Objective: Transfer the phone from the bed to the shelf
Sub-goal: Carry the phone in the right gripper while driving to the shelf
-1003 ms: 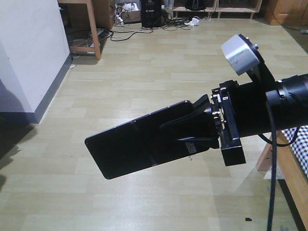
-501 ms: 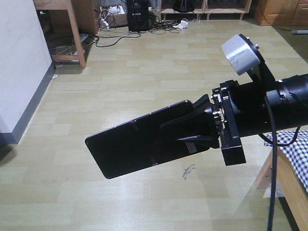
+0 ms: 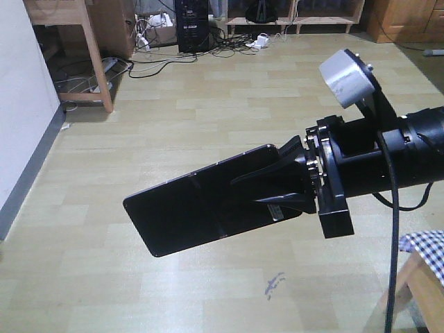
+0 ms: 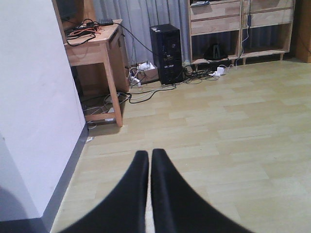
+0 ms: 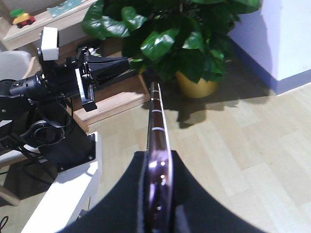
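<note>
The phone (image 3: 201,211), a glossy black slab with a crease across it, hangs tilted over the floor. My right gripper (image 3: 246,193) is shut on its near end. Seen edge-on in the right wrist view, the phone (image 5: 155,111) shows a pinkish rim squeezed between the right gripper (image 5: 156,154) fingers. My left gripper (image 4: 149,153) is shut with nothing in it; the left gripper (image 5: 125,66) also shows from the side. A corner of the bed (image 3: 424,246) with its gingham sheet sits at the lower right. Thick pale shelf planks (image 5: 116,101) lie behind my left arm.
A white wall (image 4: 34,97) runs along the left. Beyond it stand a wooden desk (image 4: 95,43), a black computer tower (image 4: 165,53) and tangled cables (image 3: 159,55). A wooden drawer unit (image 4: 216,19) lines the far wall. A large potted plant (image 5: 189,43) stands beside the planks.
The room has shifted in view: the wall and desk slid left, and the bed dropped toward the lower right corner. The phone stays gripped in the same pose.
</note>
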### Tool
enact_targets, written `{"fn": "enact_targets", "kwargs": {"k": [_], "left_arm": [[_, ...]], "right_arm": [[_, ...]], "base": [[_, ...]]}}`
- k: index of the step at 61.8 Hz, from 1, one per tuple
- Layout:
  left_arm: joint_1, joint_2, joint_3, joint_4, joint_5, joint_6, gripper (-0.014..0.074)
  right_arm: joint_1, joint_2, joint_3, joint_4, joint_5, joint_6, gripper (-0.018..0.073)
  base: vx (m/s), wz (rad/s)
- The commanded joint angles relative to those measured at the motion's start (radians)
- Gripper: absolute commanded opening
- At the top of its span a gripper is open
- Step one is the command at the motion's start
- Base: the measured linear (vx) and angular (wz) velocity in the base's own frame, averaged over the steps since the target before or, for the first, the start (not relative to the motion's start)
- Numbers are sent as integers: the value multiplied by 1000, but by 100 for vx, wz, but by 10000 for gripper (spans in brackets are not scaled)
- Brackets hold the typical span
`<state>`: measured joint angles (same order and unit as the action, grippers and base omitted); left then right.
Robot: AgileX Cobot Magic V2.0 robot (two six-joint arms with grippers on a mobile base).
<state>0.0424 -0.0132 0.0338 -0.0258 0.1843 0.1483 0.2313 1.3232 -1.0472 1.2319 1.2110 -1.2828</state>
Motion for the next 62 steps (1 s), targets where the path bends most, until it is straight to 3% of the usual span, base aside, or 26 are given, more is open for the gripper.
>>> {"fn": "enact_targets", "kwargs": {"k": [1, 62], "left_arm": [[-4, -13, -21, -9, -72, -6, 1], [-4, -13, -21, -9, -72, -6, 1]], "right_arm": [[-3, -29, -25, 92, 76, -7, -2], [-3, -29, -25, 92, 76, -7, -2]], "base": [[35, 0], [38, -2]]}}
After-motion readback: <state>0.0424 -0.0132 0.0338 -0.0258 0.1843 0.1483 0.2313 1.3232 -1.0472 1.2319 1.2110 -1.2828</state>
